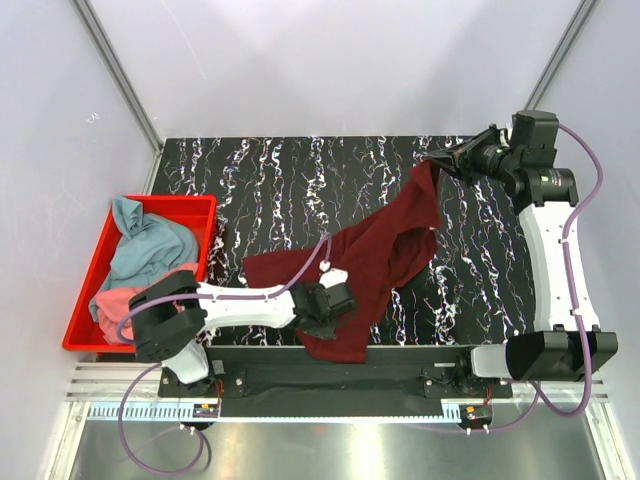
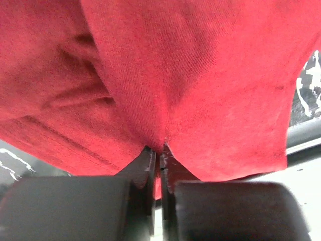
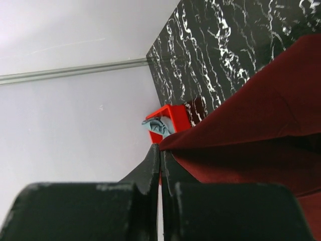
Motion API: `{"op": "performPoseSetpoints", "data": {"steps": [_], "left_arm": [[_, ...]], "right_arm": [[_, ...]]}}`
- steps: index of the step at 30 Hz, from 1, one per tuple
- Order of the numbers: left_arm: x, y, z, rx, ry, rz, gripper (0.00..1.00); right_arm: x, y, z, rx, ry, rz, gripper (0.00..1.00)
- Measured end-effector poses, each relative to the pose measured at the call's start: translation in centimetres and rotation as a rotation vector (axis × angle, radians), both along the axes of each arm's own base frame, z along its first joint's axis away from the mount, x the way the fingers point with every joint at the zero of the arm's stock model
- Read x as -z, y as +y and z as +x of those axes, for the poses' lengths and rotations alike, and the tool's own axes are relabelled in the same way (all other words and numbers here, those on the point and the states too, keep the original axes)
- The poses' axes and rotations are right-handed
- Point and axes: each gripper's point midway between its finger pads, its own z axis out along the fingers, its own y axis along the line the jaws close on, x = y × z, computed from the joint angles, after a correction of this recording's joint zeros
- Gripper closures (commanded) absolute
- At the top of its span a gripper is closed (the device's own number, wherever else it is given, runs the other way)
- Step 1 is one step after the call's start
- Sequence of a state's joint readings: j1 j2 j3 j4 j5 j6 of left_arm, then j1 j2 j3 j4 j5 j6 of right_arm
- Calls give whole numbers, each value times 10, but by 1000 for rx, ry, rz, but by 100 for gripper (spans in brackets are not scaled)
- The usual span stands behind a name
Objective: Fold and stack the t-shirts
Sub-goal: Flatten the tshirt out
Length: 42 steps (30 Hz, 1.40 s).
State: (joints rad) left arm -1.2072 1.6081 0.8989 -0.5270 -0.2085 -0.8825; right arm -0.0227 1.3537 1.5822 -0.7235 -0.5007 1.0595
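Observation:
The dark maroon t-shirt [image 1: 370, 255] is stretched slantwise across the black marbled table [image 1: 280, 180]. My left gripper [image 1: 330, 305] is shut on its near lower part; in the left wrist view the cloth [image 2: 200, 75] fills the frame above the pinched jaws of that gripper [image 2: 159, 150]. My right gripper [image 1: 445, 160] is shut on the shirt's far corner and holds it up at the back right; the right wrist view shows the cloth [image 3: 261, 130] hanging from that gripper [image 3: 160, 150]. The teal-blue t-shirt [image 1: 150, 245] and the coral pink t-shirt [image 1: 125, 298] lie crumpled in the bin.
The red plastic bin [image 1: 200, 210] stands at the table's left edge and shows small in the right wrist view [image 3: 173, 118]. White walls enclose the table at the back and sides. A metal rail [image 1: 330, 365] runs along the near edge.

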Motion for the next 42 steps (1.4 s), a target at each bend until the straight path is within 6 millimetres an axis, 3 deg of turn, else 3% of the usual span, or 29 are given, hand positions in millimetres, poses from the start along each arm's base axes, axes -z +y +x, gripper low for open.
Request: {"op": "performPoseSetpoints", "data": {"steps": [2,4,6,8,11,13,16,18,19,22,24,27,29,31,33,35,37,39,42], "left_arm": [[-2,4,7,-15,-2,-4,100],[-6,20,24,-48,-11,20,100],[-21,44,50,-89,-40,49,100],[-51,71,86,-129,-81,69,100],[-123,96,160,-203,-212,17,100],[-188,123,216,-267,-350,-34,100],[-290,164,280,-347,-571,-76,100],[-349,184,307,-398,-705,-120,100],[-370,193,314,-419,-751,-145,100],[-412,212,321,-456,-837,-195,100],[-427,223,323,-481,-869,-219,100],[-431,225,319,-473,-870,-246,100],[-419,220,314,-447,-840,-258,100],[-391,214,303,-418,-774,-261,100],[-351,208,285,-390,-673,-253,100],[-305,204,265,-367,-579,-241,100],[-250,200,235,-340,-452,-212,100],[-197,192,200,-296,-317,-179,100],[-139,172,157,-206,-165,-150,100]], "right_arm": [[-4,-5,2,8,-12,-19,100],[-12,-9,7,11,-31,-36,100],[-21,-13,19,9,-59,-49,100],[-30,-15,36,0,-80,-52,100],[-41,-19,74,-21,-106,-41,100],[-46,-22,103,-43,-121,-20,100],[-57,-23,147,-75,-166,35,100],[-68,-22,166,-91,-207,80,100],[-76,-22,172,-104,-236,112,100],[-104,-22,174,-134,-318,190,100],[-129,-24,167,-158,-407,206,100],[-154,-36,146,-166,-486,180,100],[-161,-43,123,-159,-492,160,100],[-155,-48,95,-151,-470,130,100],[-137,-45,68,-148,-409,97,100],[-101,-40,45,-140,-320,49,100],[-50,-33,21,-135,-197,10,100],[18,-26,-8,-129,-15,-17,100],[122,-23,-54,-131,256,-53,100]]}}
